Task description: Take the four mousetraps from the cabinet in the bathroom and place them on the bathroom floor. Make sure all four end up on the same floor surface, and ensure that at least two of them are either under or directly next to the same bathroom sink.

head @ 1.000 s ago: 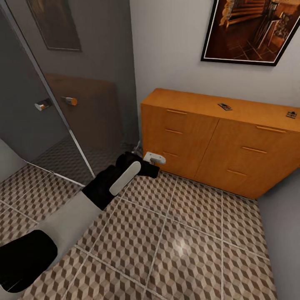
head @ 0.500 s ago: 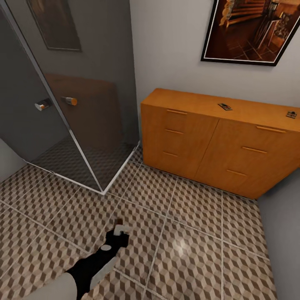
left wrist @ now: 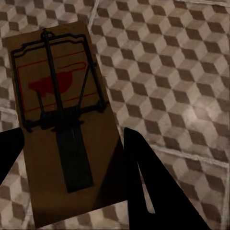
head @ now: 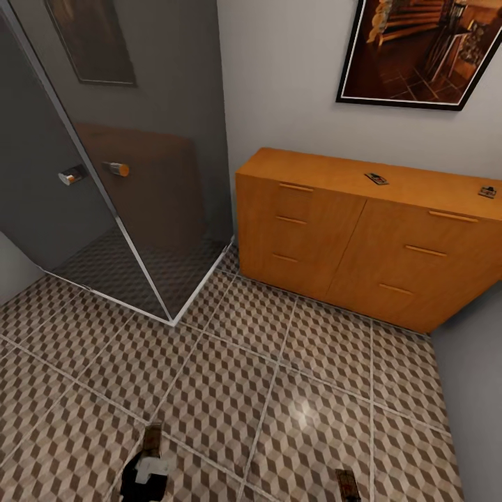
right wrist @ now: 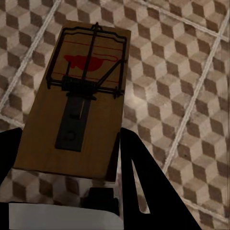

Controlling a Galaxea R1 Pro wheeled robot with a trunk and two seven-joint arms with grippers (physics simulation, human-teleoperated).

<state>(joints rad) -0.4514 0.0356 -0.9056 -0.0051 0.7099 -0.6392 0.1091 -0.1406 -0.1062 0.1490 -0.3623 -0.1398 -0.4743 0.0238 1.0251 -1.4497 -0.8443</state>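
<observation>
One trap [left wrist: 67, 129] sits between the two dark fingers of the left pincer [left wrist: 72, 158]. The fingers press on its long sides, so the pincer is closed on it and holds it flat, wire side up, over the floor [left wrist: 182, 72]. Held this way, the trap can go down on a tile without tipping.

A second trap [right wrist: 76, 100] is gripped the same way by the right pincer [right wrist: 62, 158], also flat above the tiles.

From the head, both held traps show at the low edge, the left one [head: 152, 439] and the right one [head: 346, 483], well apart. I think they are being carried low because they belong on the floor.

Two more traps lie on top of the cabinet [head: 328, 237], one near the middle [head: 376, 178] and one at the far right [head: 487, 190]. They are not yet taken down.

Beside the cabinet stands a glass shower wall [head: 146, 188]. A picture [head: 418, 49] hangs above.
</observation>
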